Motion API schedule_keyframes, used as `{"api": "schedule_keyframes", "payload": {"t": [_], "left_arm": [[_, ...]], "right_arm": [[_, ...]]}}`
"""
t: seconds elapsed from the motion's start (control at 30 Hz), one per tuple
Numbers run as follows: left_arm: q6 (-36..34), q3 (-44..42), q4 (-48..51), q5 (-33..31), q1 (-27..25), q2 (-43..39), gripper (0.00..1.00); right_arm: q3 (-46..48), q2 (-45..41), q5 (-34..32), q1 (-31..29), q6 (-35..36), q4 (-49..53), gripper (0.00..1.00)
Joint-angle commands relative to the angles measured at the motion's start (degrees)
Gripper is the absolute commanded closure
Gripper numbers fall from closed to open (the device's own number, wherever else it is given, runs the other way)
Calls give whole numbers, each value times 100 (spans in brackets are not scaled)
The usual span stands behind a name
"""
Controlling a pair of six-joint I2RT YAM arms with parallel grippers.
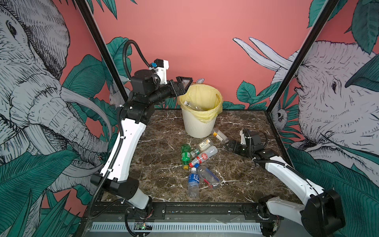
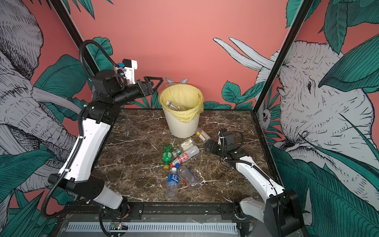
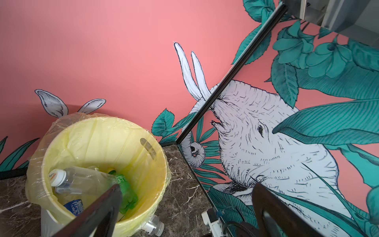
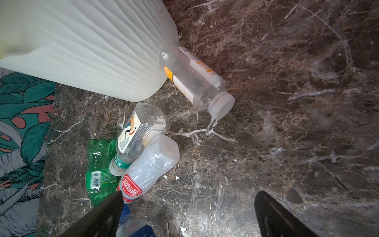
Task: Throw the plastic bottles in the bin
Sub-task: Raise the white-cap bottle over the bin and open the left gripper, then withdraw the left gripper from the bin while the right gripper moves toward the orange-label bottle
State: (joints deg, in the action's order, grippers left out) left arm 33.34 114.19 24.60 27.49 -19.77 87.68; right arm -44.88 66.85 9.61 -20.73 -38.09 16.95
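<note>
Roughly mid-task; marble table (image 1: 160, 131) fills the lower centre of both top views, and several plastic bottles on it are not yet binned; the bin (image 1: 196, 127), cream and ribbed with a yellow liner, stands at the table's back edge in the upper centre; in the left wrist view the bin (image 3: 102, 139) already holds a clear white-capped bottle (image 3: 78, 180), a green one (image 3: 125, 190) and at least one more.

Left gripper (image 1: 187, 83) hangs at the upper-left edge of the bin's rim; jaws spread wide with nothing between them, so its drop looks done.

Right gripper (image 1: 226, 143) sits low over the table right of centre, jaws apart and empty; it points at the orange-labelled bottle (image 1: 219, 134) lying on its side against the bin's base; in the right wrist view that bottle (image 4: 194, 78) is in the upper centre, cap toward the camera, well ahead of the fingertips (image 4: 117, 197).

Remaining pile at centre of the frame: green bottle (image 1: 185, 153), square bird-label bottle (image 1: 203, 145), red-label bottle (image 1: 204, 156), plain clear bottle (image 1: 209, 176), blue-label bottle (image 1: 193, 180); some touch or overlap.

Step in hand, as I judge it: right arm reaching for a pick; next move calls for straddling the orange-labelled bottle across its body and closing without knocking the bin; left arm should go for the pile.
</note>
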Motion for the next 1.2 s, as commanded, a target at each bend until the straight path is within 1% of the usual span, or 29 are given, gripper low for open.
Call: {"api": "schedule_keyframes", "payload": {"t": [0.0,0.23,0.33,0.4,0.57,0.87,1.17], "left_arm": [[-308,-626,298,-68,55,-167,1],[-639,-1700,379,-405,105,-809,1],[-694,-2091,367,-510,112,-1033,1],[-701,-2349,429,-695,119,-1201,1],[-872,-2994,523,-988,140,-1632,1],[-1025,-3907,660,-1226,158,-2172,1],[-861,-4809,511,-1261,157,-2571,1]], "right_arm": [[-179,-17,-190,-1,174,163,1],[-229,-90,-402,-1,373,435,1],[-264,-83,-494,-1,448,495,1],[-306,-54,-572,-1,528,521,1],[-591,111,-750,-1,803,810,1],[-843,423,-795,1,1061,819,1],[-921,558,-979,-1,1585,667,1]]}}
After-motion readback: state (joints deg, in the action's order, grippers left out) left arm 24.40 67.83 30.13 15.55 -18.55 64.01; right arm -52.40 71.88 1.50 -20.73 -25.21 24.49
